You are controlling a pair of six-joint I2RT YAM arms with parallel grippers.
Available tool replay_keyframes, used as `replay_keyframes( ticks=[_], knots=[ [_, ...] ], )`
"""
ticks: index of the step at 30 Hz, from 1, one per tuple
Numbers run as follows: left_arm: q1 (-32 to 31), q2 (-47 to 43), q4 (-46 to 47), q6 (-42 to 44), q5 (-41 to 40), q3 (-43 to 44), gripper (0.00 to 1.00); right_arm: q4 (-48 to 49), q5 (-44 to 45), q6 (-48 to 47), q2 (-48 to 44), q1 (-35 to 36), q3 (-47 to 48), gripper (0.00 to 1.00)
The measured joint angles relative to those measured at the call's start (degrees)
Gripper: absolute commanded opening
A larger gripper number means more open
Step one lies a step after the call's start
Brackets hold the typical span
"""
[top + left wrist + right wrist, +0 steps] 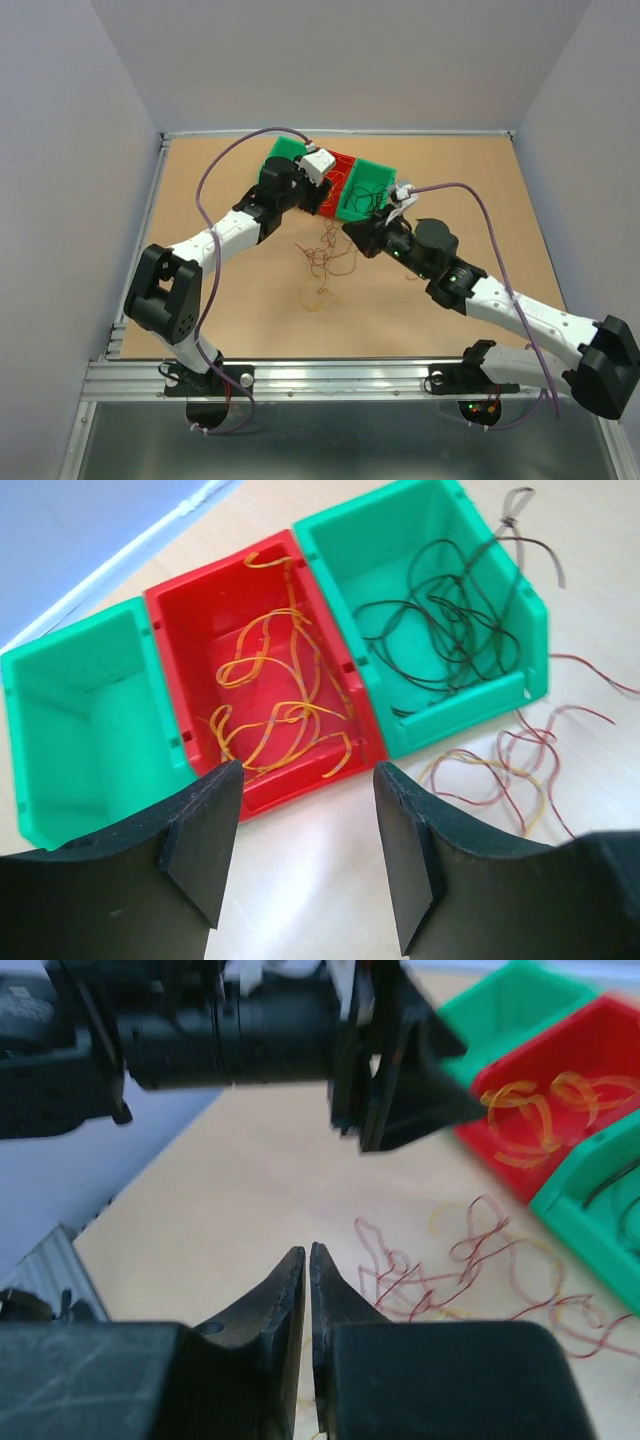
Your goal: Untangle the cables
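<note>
Just to the left of the right hand [308, 1255], the loose cables [440, 1280] lie as a thin red-brown and yellow tangle on the counter [400, 310]. That hand is pinched closed. Beyond the left hand [308, 775], whose fingers stand wide apart, orange-yellow strands [280, 715] lie in a red bin [180, 630]. Black strands [440, 630] lie in the green bin [460, 705] touching its right side.

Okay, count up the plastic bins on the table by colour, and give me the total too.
Green bins: 2, the first green bin holding black cables, the second green bin with no cables showing.
Red bins: 1, the red bin holding orange-yellow cables.
Total: 3 bins.
</note>
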Motion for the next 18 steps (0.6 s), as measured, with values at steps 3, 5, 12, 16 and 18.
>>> replay_keyframes(
  ticks=[3, 5, 12, 16, 18],
  knots=[
    [0.0, -0.96, -0.55, 1.66, 4.68, -0.44, 0.8, 1.77, 5.22, -0.31, -4.68, 0.0, -1.51, 0.8],
    [0.0, -2.43, -2.75, 3.67, 8.37, -0.44, 0.8, 2.34, 10.01, -0.22, -5.46, 0.0, -2.54, 0.81],
    [-1.14, -11.39, -10.91, 10.25, 12.85, -3.17, 0.82, -0.63, 22.4, 0.96, -8.24, -0.07, -8.11, 0.82],
    [-4.57, -13.09, -14.71, 11.98, 11.21, -6.25, 0.82, -0.37, 25.79, 0.98, -12.46, -0.07, -8.5, 0.82],
    [-5.92, -12.55, -16.33, 12.57, 10.29, -7.37, 0.82, -0.07, 26.77, 0.98, -13.2, -0.07, -8.5, 0.83]
  ],
)
